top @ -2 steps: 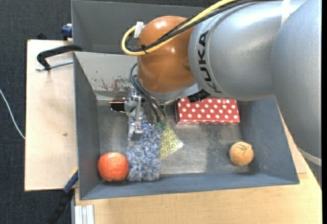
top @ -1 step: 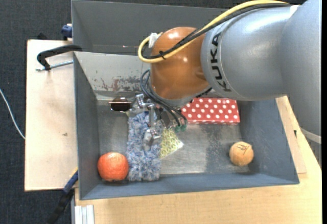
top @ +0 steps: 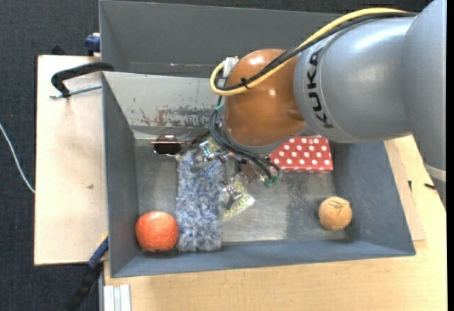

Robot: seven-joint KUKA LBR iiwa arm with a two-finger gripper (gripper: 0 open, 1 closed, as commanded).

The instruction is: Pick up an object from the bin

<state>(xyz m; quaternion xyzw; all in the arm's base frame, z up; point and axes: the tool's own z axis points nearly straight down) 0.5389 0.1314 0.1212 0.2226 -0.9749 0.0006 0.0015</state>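
The grey bin point(top: 117, 182) is entered from the right by the arm point(top: 369, 75). A blue-grey knitted cloth point(top: 197, 214) is laid left of centre. The pincer point(top: 228, 171) is held over the cloth's upper end; whether it is apart or together cannot be told. A red dotted box point(top: 303, 153), an orange ball point(top: 157, 231) and a tan ball point(top: 335, 214) are seen nearby.

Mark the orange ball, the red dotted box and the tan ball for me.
orange ball point(top: 156, 231), camera view, its middle.
red dotted box point(top: 306, 155), camera view, its top face.
tan ball point(top: 334, 213), camera view, its middle.
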